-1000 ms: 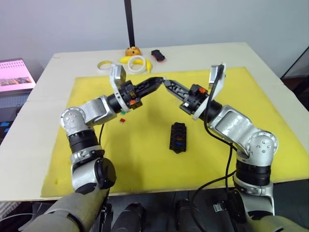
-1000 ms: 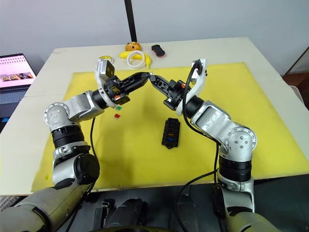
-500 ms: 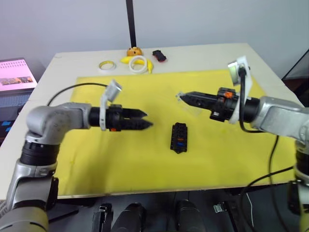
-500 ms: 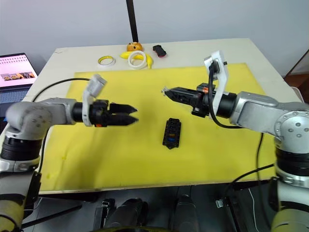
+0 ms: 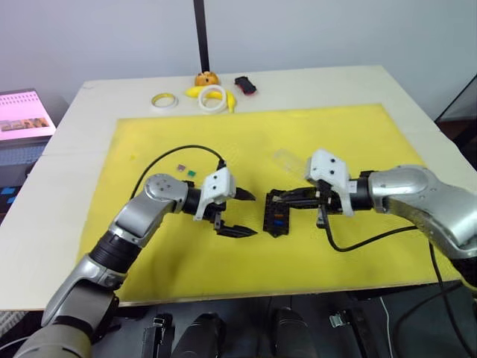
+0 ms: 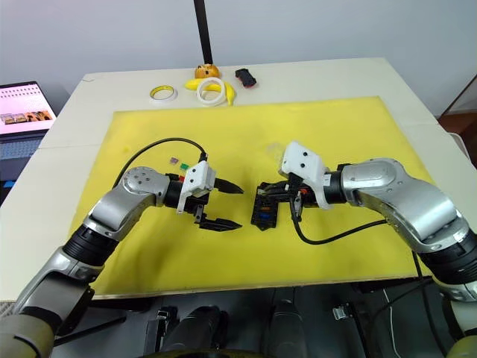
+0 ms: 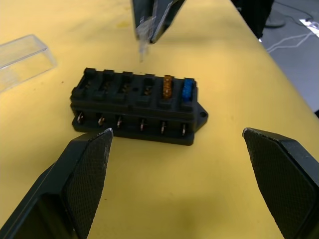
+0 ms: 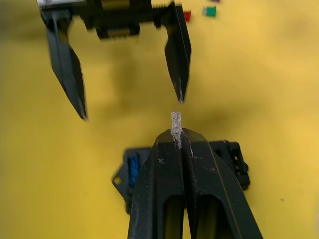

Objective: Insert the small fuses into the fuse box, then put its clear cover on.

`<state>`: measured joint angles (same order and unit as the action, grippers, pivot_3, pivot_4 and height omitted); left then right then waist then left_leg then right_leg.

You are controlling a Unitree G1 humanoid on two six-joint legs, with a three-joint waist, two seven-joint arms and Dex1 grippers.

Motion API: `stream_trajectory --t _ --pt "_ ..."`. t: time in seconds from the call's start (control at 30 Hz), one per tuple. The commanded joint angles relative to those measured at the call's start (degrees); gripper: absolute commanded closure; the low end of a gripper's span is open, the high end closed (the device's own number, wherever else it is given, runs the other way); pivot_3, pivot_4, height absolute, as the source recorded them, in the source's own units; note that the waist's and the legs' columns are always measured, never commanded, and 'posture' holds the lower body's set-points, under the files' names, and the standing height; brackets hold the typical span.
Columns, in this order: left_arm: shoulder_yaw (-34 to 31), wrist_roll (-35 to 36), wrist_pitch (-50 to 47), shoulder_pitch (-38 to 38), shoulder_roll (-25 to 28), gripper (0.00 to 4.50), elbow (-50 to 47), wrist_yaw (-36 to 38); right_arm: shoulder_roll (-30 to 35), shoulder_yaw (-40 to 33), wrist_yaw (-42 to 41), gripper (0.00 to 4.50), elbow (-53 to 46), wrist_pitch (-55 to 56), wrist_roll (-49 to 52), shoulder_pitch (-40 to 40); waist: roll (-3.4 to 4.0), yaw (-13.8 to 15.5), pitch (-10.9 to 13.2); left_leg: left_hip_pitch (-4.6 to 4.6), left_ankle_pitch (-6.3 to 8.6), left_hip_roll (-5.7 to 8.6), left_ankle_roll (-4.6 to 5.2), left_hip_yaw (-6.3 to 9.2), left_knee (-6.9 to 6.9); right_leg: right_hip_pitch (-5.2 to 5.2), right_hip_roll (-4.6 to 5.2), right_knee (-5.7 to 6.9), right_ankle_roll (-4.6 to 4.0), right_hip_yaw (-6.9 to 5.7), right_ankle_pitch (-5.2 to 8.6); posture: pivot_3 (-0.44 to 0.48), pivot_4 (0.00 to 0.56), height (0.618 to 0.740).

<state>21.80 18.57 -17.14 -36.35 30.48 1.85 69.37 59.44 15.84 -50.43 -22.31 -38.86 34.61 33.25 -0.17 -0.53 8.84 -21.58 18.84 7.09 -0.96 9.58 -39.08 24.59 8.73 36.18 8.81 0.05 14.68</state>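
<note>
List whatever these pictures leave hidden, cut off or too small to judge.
- Fuse box, right wrist view: the right gripper covers its middle, so most slots are hidden.
- Fuse pinched in the right gripper: only a clear plastic piece sticks out; the rest is hidden by the fingers.
- Clear cover, left wrist view: cut off by the picture's edge.
- Loose fuses, head views: too small to count surely.
- Left gripper: open, nothing between its fingers.

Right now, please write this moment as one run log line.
left gripper: open beside fuse box | right gripper: shut on clear fuse above box | clear cover: off
</note>
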Motion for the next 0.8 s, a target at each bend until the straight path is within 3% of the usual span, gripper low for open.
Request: stream_trajectory --t 0.03,0.43,0.8 --pt "-1.06 -0.99 1.54 0.18 -0.91 0.09 -0.87 0.01 -0.99 -1.07 -2.42 4.50 -0.38 2.35 -3.61 -0.29 0.00 0.05 0.00 0.00 0.00 0.00 0.00 0.00 0.00 0.00 0.00 0.00 0.00 0.00 0.00 0.000 0.150 0.740" --pt "-2.07 -2.54 1.62 -2.62 -4.12 0.09 1.83 0.46 -3.01 -1.47 -7.27 4.50 2.86 5.83 -11.98 -1.71 0.00 0.04 0.00 0.01 0.00 0.01 0.00 0.02 -0.02 -0.02 0.00 0.01 0.00 -0.02 0.00 0.000 0.150 0.740" --pt "-1.87 -4.36 4.56 -1.79 -3.59 0.09 2.06 2.00 -6.14 -2.37 -9.47 4.50 3.38 3.66 -13.40 -1.21 0.00 -0.01 0.00 0.01 0.00 0.00 0.00 0.03 -0.01 -0.01 0.00 0.02 0.00 -0.02 0.00 0.000 0.150 0.740"
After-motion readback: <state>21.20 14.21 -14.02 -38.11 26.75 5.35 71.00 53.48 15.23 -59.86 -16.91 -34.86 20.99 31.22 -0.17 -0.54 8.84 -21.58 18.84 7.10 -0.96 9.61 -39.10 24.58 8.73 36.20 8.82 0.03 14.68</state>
